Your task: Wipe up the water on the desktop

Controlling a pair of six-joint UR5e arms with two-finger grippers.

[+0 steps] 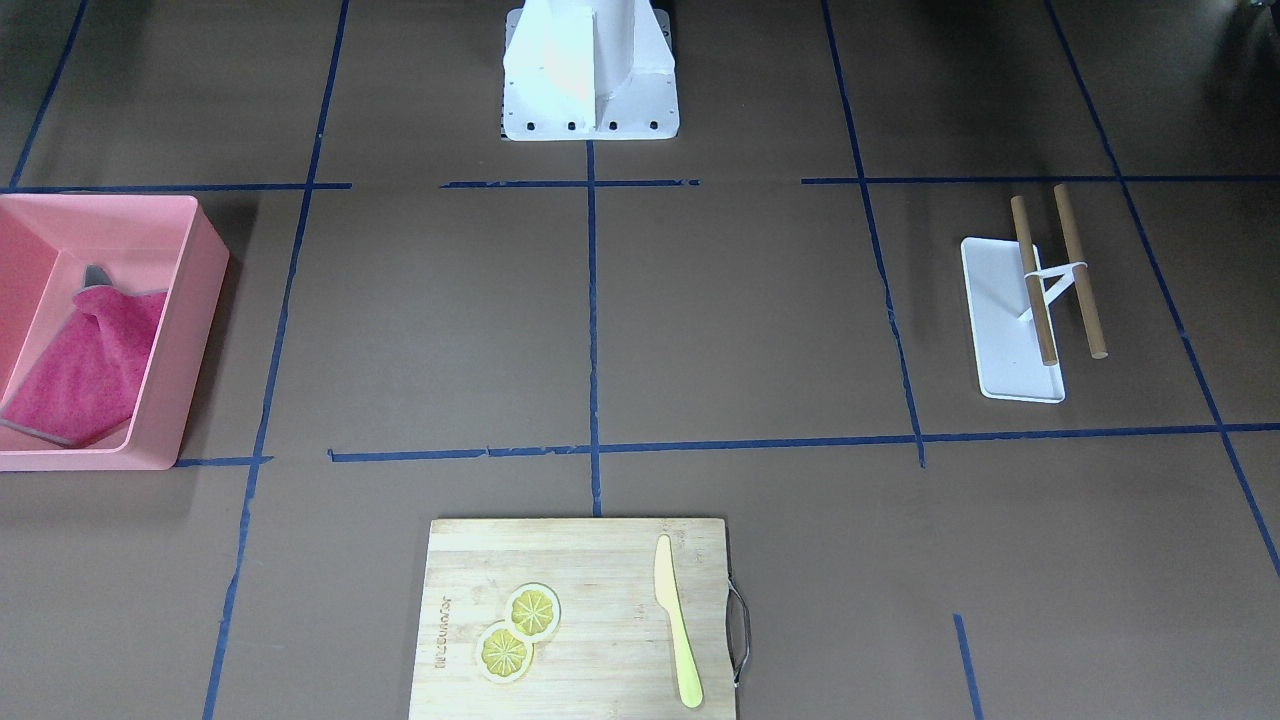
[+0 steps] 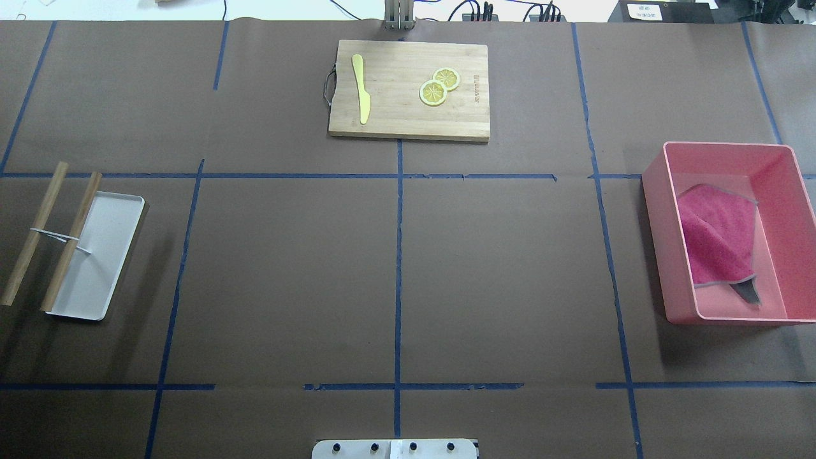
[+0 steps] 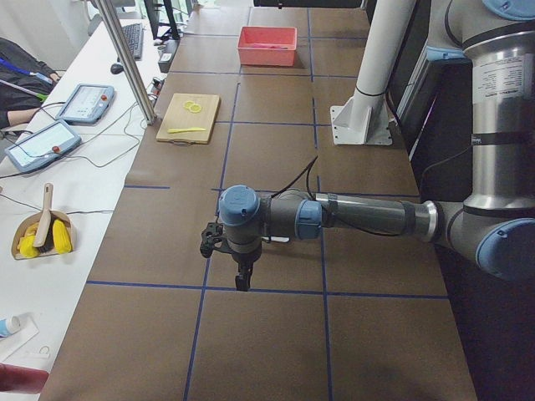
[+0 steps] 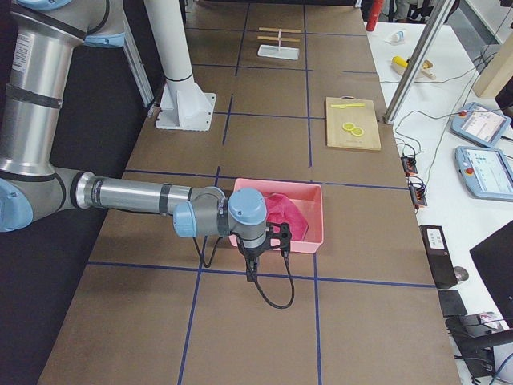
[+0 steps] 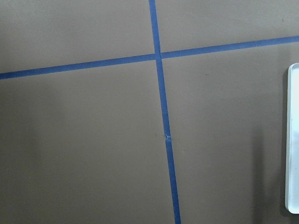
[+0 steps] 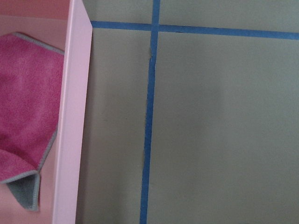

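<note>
Fingers: left gripper [image 3: 241,281] and right gripper [image 4: 250,266] point down over the desktop [image 2: 287,274]; both are empty; cannot tell their opening.
Desktop: brown, blue-taped, fills the overhead view.
Pink cloth [image 2: 714,236]: inside pink bin [image 2: 663,255], 3 o'clock.
Cutting board [image 2: 395,95]: 12 o'clock.

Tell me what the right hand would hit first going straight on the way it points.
It points down: the right hand would likely meet the bare desktop first, just outside the pink bin wall; depth is unclear.
</note>
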